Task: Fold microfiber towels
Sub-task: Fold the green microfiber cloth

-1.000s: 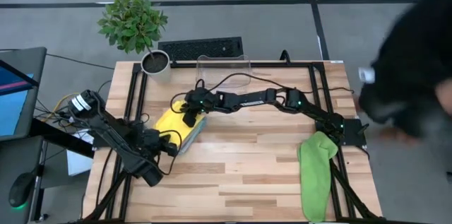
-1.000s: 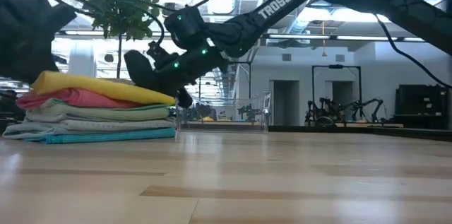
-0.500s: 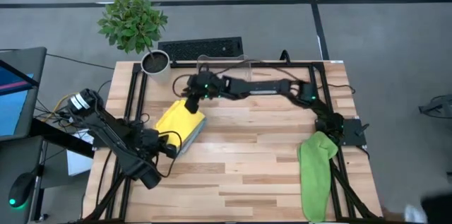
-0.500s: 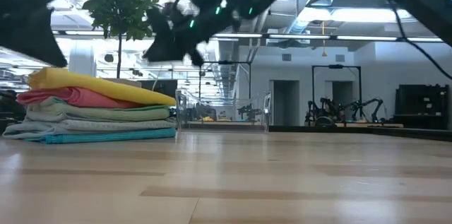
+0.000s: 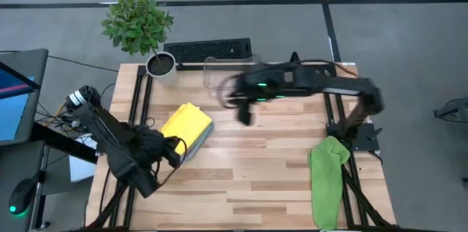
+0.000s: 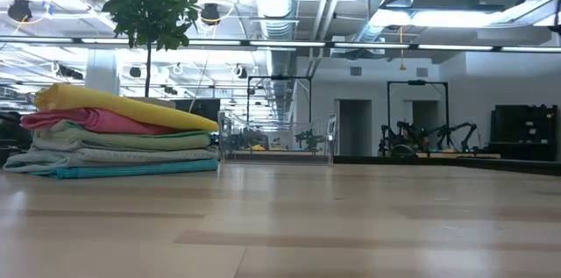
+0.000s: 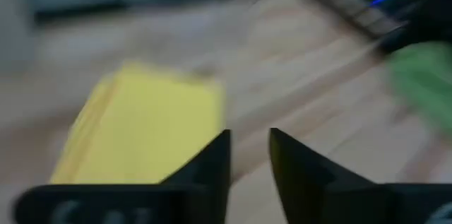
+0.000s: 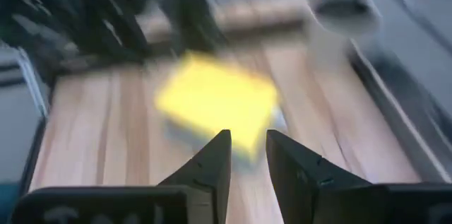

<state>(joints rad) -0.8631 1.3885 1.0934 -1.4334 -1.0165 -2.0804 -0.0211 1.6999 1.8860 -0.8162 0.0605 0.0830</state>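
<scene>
I'm hanging my right gripper (image 5: 244, 114) mid-table and my left gripper (image 5: 172, 153) just beside the folded stack (image 5: 186, 128), both slightly parted and holding nothing, with the lime green towel (image 5: 327, 181) lying unfolded at the table's right edge.

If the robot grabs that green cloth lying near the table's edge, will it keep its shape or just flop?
The green cloth would probably flop: it already lies crumpled on the table near its right edge. It looks thin and light, so lifting should be easy, though pinched at one spot it would likely dangle and unfold.
</scene>
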